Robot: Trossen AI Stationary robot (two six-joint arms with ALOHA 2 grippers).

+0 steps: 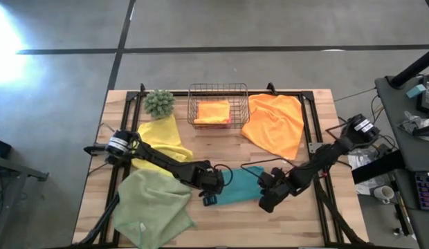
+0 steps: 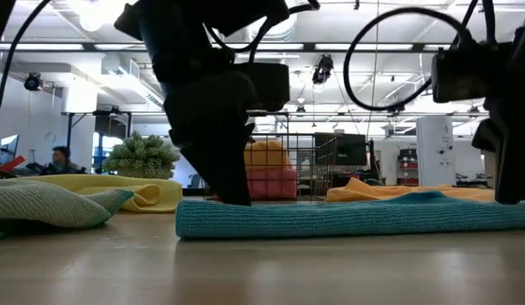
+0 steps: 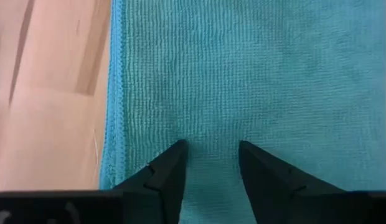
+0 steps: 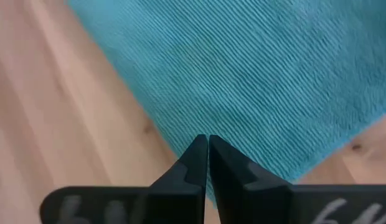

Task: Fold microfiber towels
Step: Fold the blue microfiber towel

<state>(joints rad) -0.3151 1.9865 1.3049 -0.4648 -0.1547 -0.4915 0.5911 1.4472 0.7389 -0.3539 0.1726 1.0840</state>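
A teal ribbed microfiber towel [image 1: 239, 187] lay flat on the pale wooden table [image 1: 221, 228], near the front edge at the middle. The left gripper [image 3: 210, 152] pressed down on the towel's left part, its fingers parted by a narrow gap with nothing between them but the cloth's surface. The right gripper [image 4: 208, 144] sat at the towel's right edge with fingers pressed together; whether cloth was pinched between them could not be told. A pale sage green towel [image 1: 153, 205] lay crumpled at front left, a yellow towel [image 1: 162, 142] behind it, a large orange towel [image 1: 275, 123] at far right. A folded orange towel [image 1: 213, 111] sat in the wire basket [image 1: 218, 88], beside a spiky green ball plant [image 1: 160, 102].
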